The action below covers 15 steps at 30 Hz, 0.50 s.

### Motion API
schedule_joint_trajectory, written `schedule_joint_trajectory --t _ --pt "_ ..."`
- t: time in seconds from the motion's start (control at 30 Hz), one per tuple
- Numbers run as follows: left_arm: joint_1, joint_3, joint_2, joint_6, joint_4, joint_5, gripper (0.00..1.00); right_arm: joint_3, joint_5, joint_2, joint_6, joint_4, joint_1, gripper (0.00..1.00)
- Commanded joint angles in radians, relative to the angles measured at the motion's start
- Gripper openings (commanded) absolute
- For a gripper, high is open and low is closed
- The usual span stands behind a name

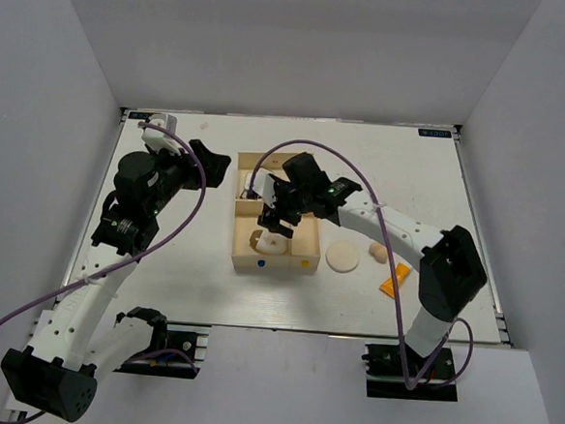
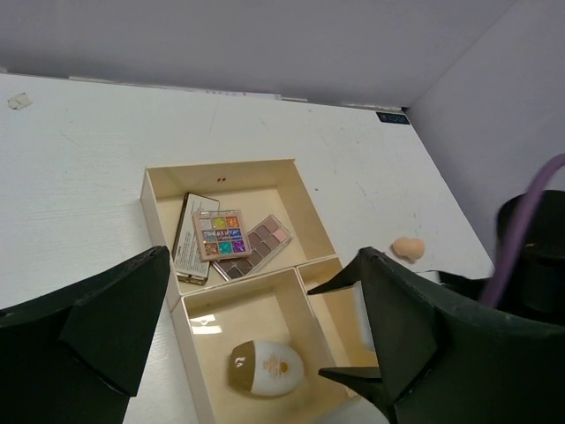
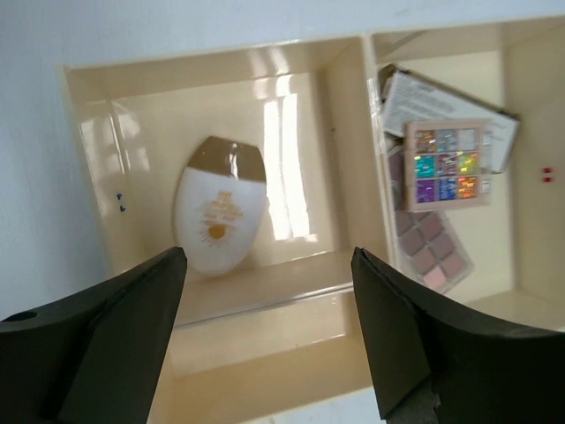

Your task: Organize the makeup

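The cream three-compartment tray [image 1: 275,266] sits mid-table. Its large far compartment holds the multicoloured palette [image 2: 221,234] lying on the brownish palette [image 2: 262,243]; both also show in the right wrist view, multicoloured [image 3: 448,163] and brownish [image 3: 430,249]. The white oval bottle [image 3: 219,212] with a brown-gold end lies in the near left compartment [image 2: 265,368]. The round cream puff [image 1: 342,257], one peach sponge [image 1: 380,252] and the orange tube [image 1: 395,278] lie on the table right of the tray. My right gripper [image 3: 265,340] hovers open and empty over the tray. My left gripper [image 2: 256,349] is open and empty, left of the tray.
A white-labelled flat box [image 2: 192,240] lies under the palettes in the large compartment. The peach sponge also shows in the left wrist view [image 2: 407,248]. White walls enclose the table on three sides. The right arm [image 1: 397,235] reaches across the puff area.
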Motion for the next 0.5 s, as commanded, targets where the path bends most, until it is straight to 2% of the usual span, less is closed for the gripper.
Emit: schedule_joint_trajectory --t 0.0,0.23,0.37,0.47 --pt "0.005 -0.006 -0.005 0.008 0.023 0.021 0.98 -0.021 0.012 -0.081 0.011 0.056 -0.006 0.82" --pt "0.005 -0.009 0.011 0.011 0.035 0.050 0.98 -0.112 0.092 -0.205 -0.010 0.057 -0.056 0.79" --pt "0.005 -0.004 0.031 0.006 0.040 0.104 0.98 -0.231 0.107 -0.314 -0.004 0.048 -0.135 0.78" --pt "0.005 -0.004 0.038 0.002 0.043 0.130 0.98 -0.373 0.139 -0.413 0.017 0.067 -0.202 0.80"
